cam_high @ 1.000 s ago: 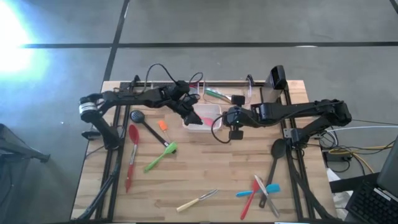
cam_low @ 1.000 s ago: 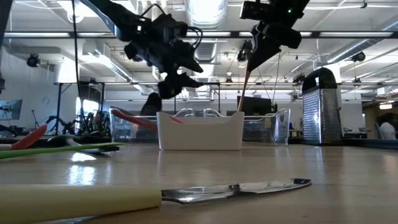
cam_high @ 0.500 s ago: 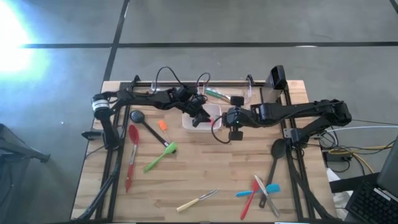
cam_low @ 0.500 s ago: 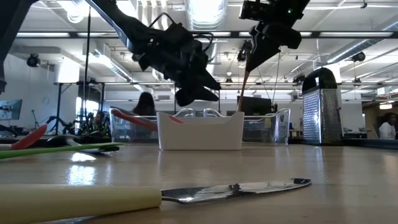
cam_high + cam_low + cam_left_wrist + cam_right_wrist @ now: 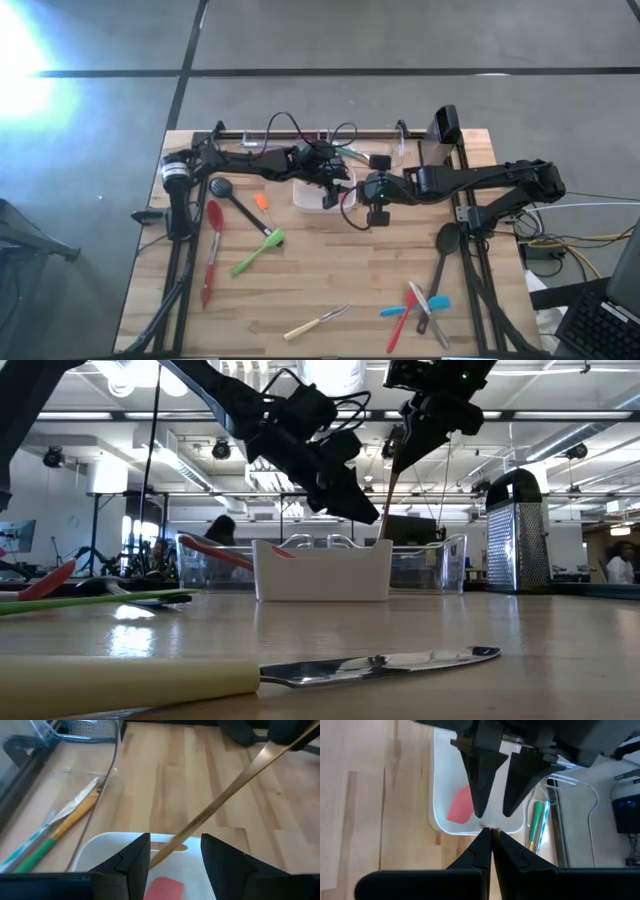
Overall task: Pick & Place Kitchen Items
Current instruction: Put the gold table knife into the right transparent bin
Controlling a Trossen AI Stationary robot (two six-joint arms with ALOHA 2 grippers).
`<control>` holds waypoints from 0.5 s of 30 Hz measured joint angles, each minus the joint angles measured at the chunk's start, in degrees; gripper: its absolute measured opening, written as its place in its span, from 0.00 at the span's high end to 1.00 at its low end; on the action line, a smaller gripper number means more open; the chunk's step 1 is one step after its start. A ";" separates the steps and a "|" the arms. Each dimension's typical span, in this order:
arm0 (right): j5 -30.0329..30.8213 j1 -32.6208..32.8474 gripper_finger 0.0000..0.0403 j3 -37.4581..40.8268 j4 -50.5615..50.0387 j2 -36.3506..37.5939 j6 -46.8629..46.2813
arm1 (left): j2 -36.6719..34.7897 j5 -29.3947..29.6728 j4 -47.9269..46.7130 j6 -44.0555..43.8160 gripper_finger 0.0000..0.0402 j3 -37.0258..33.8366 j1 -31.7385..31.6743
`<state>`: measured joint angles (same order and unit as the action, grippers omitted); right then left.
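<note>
The slim brown wooden-handled utensil [image 5: 225,800] slants up from the white rectangular dish [image 5: 312,197] at the tabletop's far middle, pinched by the right gripper [image 5: 490,836]; the left gripper [image 5: 172,854] straddles its shaft, jaws spread (the nearer taker).

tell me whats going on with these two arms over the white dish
The right gripper is shut on a thin wooden-handled utensil, holding it slanted with its lower end in the white dish. The left gripper is open above the dish, its fingers either side of that handle. More utensils lie scattered on the table.
</note>
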<state>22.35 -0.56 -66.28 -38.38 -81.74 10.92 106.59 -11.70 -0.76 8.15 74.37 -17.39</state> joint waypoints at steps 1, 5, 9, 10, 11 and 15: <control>0.00 0.00 0.98 0.00 0.05 0.00 0.03 | 0.00 0.26 -0.04 0.42 0.55 0.00 0.00; -0.03 0.00 0.98 -0.05 0.23 0.00 0.25 | 0.07 0.35 0.62 0.74 0.55 0.00 0.00; -0.05 0.00 0.98 -0.48 0.29 0.00 0.56 | 0.07 0.28 1.38 0.76 0.55 -0.02 0.04; -0.07 0.00 0.98 -0.63 0.33 0.00 0.66 | 0.07 0.26 1.45 0.76 0.55 -0.02 0.04; -0.07 0.00 0.98 -0.74 0.44 0.00 0.68 | 0.07 0.07 1.57 0.76 0.55 -0.02 0.04; -0.07 0.00 0.98 -0.90 1.04 0.00 1.23 | 0.07 -1.26 1.66 0.75 0.55 -0.02 0.24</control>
<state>22.28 -0.56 -67.18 -37.34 -81.73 12.15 106.65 -12.96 0.90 8.90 74.35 -17.15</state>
